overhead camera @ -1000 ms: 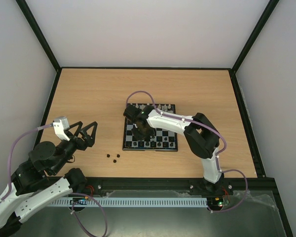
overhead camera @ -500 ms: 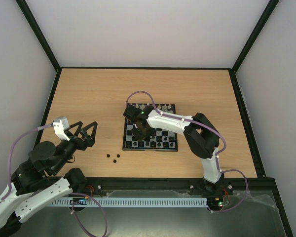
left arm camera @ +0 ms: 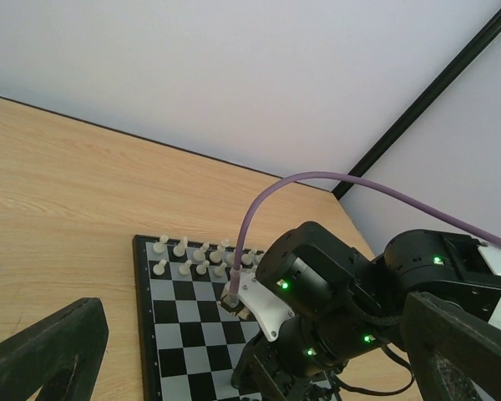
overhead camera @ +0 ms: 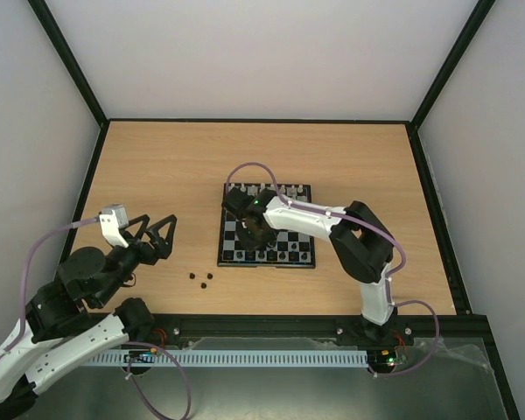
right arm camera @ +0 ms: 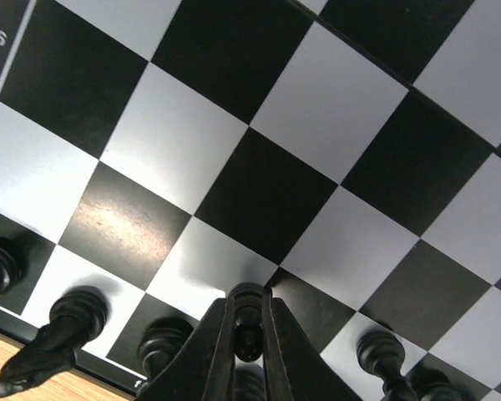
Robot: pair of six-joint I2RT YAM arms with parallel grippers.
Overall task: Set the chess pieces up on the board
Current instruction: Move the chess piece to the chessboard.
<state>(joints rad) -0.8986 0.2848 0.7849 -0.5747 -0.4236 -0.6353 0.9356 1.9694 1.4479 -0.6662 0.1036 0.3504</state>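
I have my right pincer (right arm camera: 248, 311) clamped tight on one black chess piece (right arm camera: 248, 334) just above the board (right arm camera: 265, 194), which sits mid-worktop (overhead camera: 157, 166); my left pincer (overhead camera: 156, 224) gapes wide, holding nothing, near the left edge; three black pieces (overhead camera: 203, 278) lie loose toward the near edge

Top camera looks down on my whole table (overhead camera: 157, 166); left wrist looks low across it; right wrist sits close above the board (right arm camera: 267, 196), which all three share

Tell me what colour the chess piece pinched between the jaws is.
Black. The chess piece shows best in the right wrist view.
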